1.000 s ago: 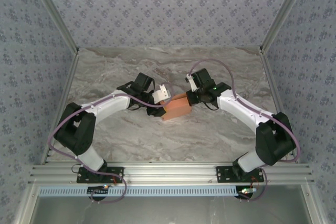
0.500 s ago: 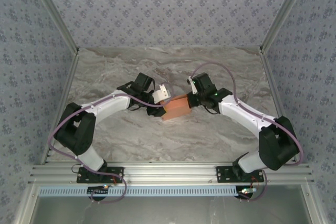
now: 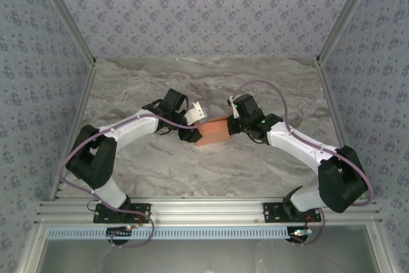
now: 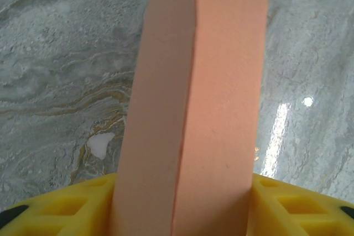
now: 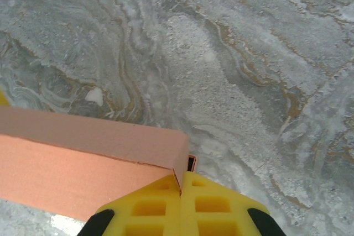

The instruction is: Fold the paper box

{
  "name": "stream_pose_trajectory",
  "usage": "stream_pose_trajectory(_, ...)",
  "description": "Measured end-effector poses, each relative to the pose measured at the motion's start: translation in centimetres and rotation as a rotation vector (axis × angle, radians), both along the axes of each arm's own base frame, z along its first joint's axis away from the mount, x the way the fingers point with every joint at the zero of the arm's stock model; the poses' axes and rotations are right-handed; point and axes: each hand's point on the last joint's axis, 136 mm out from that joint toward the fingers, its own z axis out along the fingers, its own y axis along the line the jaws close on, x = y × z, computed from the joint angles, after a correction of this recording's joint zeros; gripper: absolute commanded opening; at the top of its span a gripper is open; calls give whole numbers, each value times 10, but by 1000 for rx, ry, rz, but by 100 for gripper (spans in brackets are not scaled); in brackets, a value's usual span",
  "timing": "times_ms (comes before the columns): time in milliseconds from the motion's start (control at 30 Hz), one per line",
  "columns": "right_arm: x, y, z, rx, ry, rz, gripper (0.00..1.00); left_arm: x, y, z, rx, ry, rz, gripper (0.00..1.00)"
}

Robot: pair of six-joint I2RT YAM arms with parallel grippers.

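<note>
- Nearest you, the rail [image 3: 204, 211] carries both arm bases. The arms bow outward and meet at mid-table, so each end of the work gets its own gripper.
- The box [image 3: 213, 133], salmon card already closed into a small flat block, is held above the table [image 3: 160, 167], roughly central. Its long axis runs from one gripper to the other.
- The right gripper [image 3: 232, 124] has its yellow pads [image 5: 215, 205] pressed together, set against the box's end corner. A thin card edge appears to run into the seam between them, but you cannot tell whether it is pinched. Its likely purpose is to push or tuck the end flap while the opposite end is backed.
- The left gripper [image 3: 199, 114] has the box running up between its yellow fingers [image 4: 61, 209], which flank both broad faces. You cannot tell whether they squeeze it or merely straddle it. Its likely purpose is to brace the box so it does not slide or tip under the opposing push.
- Beyond, marble runs back to the patterned walls [image 3: 204, 11].
</note>
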Motion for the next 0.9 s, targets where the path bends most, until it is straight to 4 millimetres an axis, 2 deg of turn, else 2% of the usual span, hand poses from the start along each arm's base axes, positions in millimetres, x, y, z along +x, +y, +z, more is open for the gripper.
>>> stream_pose_trajectory(200, -3, 5, 0, 3, 1, 7, 2, 2, 1, 2, -5, 18, 42, 65)
stream_pose_trajectory(433, -4, 6, 0, 1, -1, 5, 2, 7, 2, 26, -46, -13, 109, 66)
stream_pose_trajectory(700, -6, 8, 1, -3, 1, 9, 2, 11, 28, 67, -93, -103, 316, 57)
stream_pose_trajectory(800, -6, 8, 1, -5, 0, 8, 2, 7, 37, 70, -86, -112, 375, 56)
stream_pose_trajectory(900, -6, 8, 1, -7, 0, 7, 2, -1, 42, 63, -57, -106, 405, 53)
